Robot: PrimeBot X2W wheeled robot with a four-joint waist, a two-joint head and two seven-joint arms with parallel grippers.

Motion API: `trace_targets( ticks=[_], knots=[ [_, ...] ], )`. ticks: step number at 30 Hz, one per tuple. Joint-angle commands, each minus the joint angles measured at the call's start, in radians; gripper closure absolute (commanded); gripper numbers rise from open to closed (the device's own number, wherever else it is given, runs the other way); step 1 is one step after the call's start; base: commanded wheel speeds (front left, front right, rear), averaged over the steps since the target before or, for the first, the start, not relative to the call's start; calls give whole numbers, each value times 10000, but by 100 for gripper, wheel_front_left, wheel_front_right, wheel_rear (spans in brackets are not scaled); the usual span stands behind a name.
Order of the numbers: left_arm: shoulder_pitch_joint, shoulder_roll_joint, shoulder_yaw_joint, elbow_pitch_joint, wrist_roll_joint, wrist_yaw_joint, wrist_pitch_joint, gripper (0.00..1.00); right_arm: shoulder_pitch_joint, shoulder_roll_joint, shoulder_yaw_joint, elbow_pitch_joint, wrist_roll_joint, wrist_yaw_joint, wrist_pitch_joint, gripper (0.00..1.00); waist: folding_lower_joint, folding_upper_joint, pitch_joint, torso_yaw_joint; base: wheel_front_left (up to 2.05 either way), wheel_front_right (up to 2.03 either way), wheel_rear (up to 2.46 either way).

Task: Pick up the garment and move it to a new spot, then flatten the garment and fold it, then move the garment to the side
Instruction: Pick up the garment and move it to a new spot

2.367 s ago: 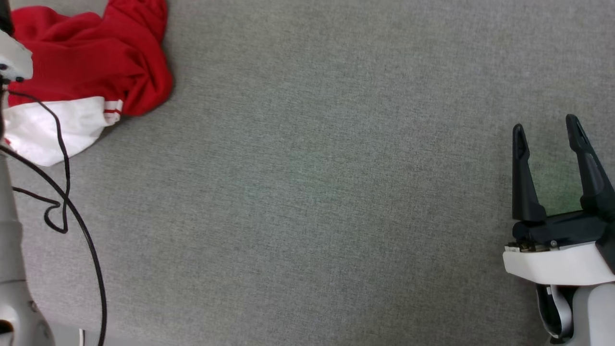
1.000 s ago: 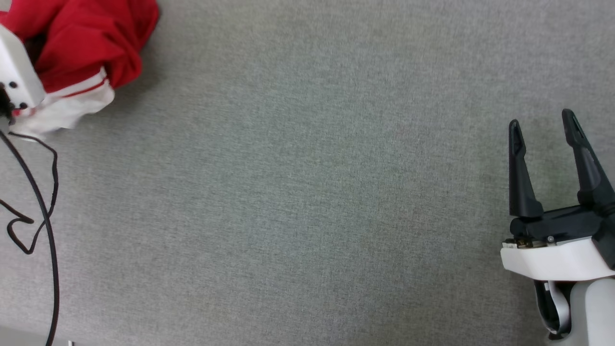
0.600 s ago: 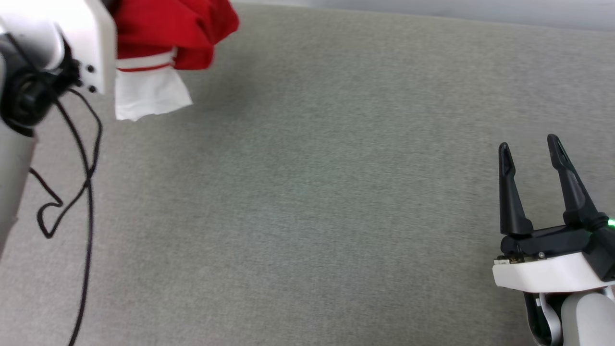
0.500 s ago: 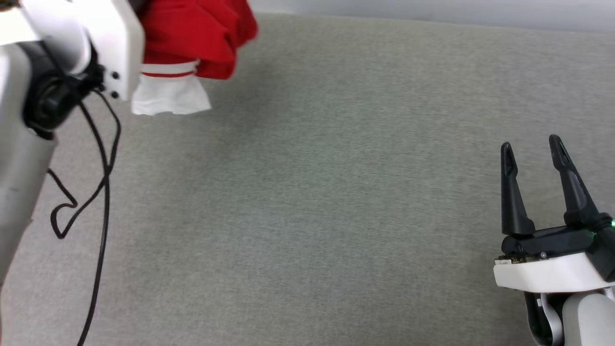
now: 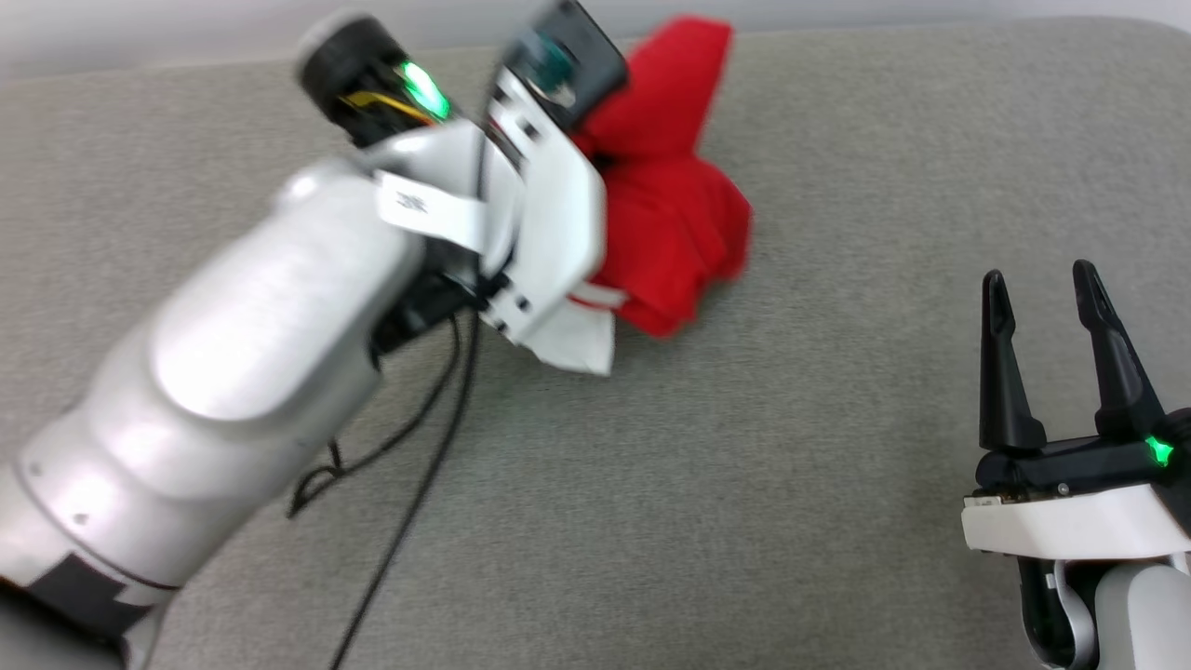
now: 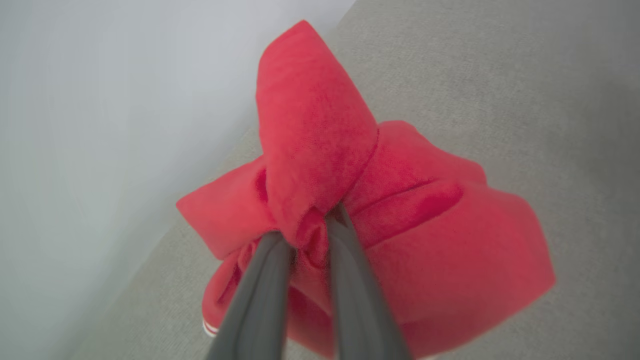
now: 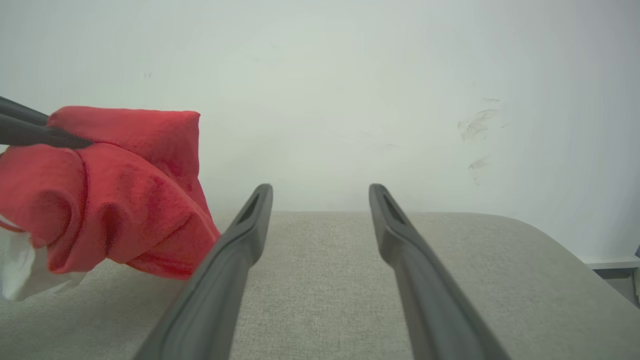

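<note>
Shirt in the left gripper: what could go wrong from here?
1. The left gripper pinches only a small fold of the bunched shirt; it could slip free.
2. The loose cable under the left arm might snag the cloth.
3. Set down like this, the shirt would likely land crumpled, slowing flattening.

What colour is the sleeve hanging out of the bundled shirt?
White; the sleeve hangs below the red garment, clearest in the head view.
</note>
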Motion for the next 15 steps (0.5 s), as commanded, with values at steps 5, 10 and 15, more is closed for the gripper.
trace_targets(
  ticks=[5, 10, 15],
  knots=[
    [-107, -634, -1613, 753, -447, 24, -644, 100, -228, 35, 6, 4, 196, -7, -21, 0, 1, -1, 366, -656, 0, 0, 0],
    [47, -1378, -3092, 1688, -832, 24, -1307, 100, -311, 32, -21, -17, 269, -7, -22, 0, 1, -1, 642, -893, 0, 0, 0],
    [601, -2186, -3755, 2567, -1132, 22, -1576, 100, -418, 31, -23, -30, 323, -7, -21, 0, 1, -1, 878, -1010, 0, 0, 0]
  ],
)
